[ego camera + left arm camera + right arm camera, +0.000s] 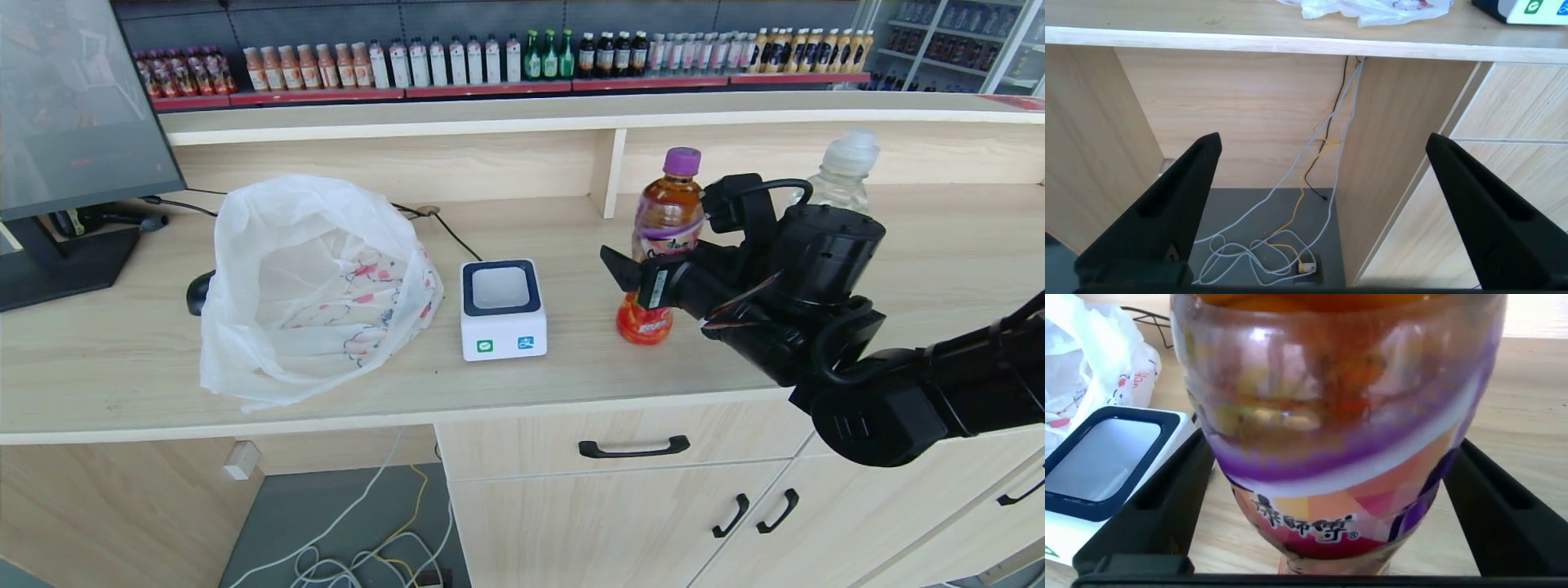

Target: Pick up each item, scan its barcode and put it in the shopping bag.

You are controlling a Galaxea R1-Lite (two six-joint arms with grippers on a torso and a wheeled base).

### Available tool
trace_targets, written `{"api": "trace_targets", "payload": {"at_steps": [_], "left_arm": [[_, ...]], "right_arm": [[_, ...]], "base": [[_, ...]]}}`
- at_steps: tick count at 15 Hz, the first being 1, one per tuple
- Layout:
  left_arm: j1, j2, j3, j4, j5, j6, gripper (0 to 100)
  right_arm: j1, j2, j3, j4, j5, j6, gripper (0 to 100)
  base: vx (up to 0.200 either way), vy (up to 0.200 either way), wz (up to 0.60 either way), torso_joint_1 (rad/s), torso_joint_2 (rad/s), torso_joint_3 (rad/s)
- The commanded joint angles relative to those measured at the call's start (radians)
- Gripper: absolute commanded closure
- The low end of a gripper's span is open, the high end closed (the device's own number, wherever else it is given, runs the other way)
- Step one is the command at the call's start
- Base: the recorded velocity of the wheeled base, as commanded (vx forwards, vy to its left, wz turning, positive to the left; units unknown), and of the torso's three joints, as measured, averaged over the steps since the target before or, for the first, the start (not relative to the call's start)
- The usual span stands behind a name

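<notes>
Supporting desk: carries all items.
Shopping bag: mouth open, ready for loading.
Right pincer: fingers apart, straddling the bottle; contact unconfirmed.
Left pincer: spread wide, empty, below desk edge.
Bottle: upright on desk, right of scanner.
Scanner: window up, between bag and bottle.

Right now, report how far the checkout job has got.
Done: nothing that I can confirm; I cannot tell whether the bag holds anything. In hand: the right hand is around the purple-capped bottle, which stands on the counter beside the scanner, not yet lifted. Left: scan and bag it, then the clear bottle farther back. The left hand hangs open below the counter.
</notes>
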Motion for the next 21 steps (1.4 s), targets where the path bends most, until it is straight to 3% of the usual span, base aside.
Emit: {"api": "trace_targets", "payload": {"at_steps": [1,8,9,21], "left_arm": [[0.0,0.0,0.0,0.0,0.001,0.0,0],[0.0,0.0,0.0,0.0,0.001,0.0,0],[0.0,0.0,0.0,0.0,0.0,0.0,0],[0.0,0.0,0.0,0.0,0.0,0.0,0]], "right_arm": [[-0.001,0.006,-0.002,-0.001,-0.001,-0.004,0],[-0.01,0.03,-0.022,0.001,0.0,-0.039,0],[-0.009,0.032,-0.024,0.001,0.0,-0.044,100],[-0.017,-0.001,-0.027,-0.001,0.008,-0.039,100]], "base": [[0.0,0.0,0.0,0.0,0.0,0.0],[0.0,0.0,0.0,0.0,0.0,0.0],[0.0,0.0,0.0,0.0,0.0,0.0],[0.0,0.0,0.0,0.0,0.0,0.0]]}}
